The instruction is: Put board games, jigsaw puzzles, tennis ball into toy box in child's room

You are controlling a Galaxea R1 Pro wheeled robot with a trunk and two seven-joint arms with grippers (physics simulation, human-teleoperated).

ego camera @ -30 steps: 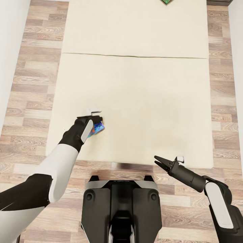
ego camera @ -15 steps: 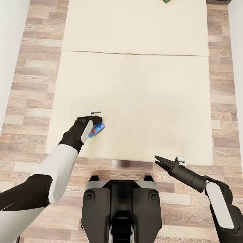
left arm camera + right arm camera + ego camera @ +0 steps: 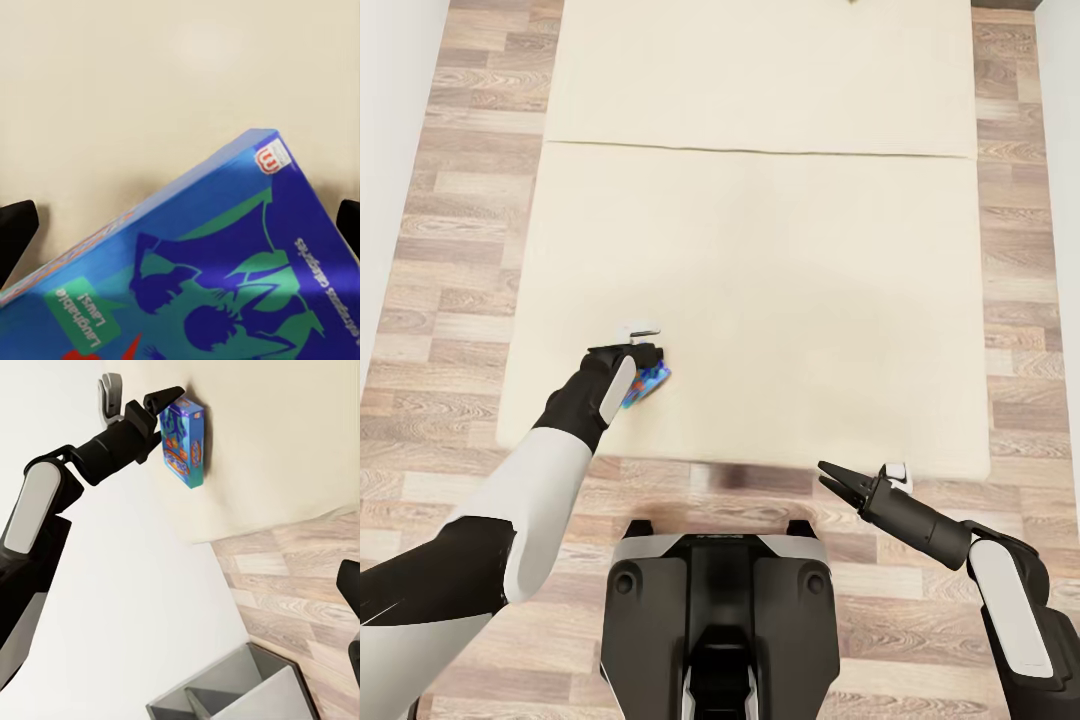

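A blue board game (image 3: 651,380) with a cartoon cover hangs in my left gripper (image 3: 648,358), which holds it between wide-spread fingers just above the near left part of the bed (image 3: 760,280). The left wrist view looks straight at the blue board game (image 3: 217,277), with dark fingertips (image 3: 15,232) at either side of it. From the right wrist view the blue board game (image 3: 184,442) dangles below the left gripper (image 3: 166,401), beside the cream mattress. My right gripper (image 3: 830,481) is open and holds nothing, above the floor just off the bed's near edge.
Wood-plank floor (image 3: 450,250) runs along both sides of the bed. A white wall (image 3: 380,150) stands at the far left. My own grey base (image 3: 720,600) sits close to the bed's near edge.
The whole picture has shifted: the bed has slid up and away as the camera backs off. Both arms keep their places, and the blue game stays in the left gripper.
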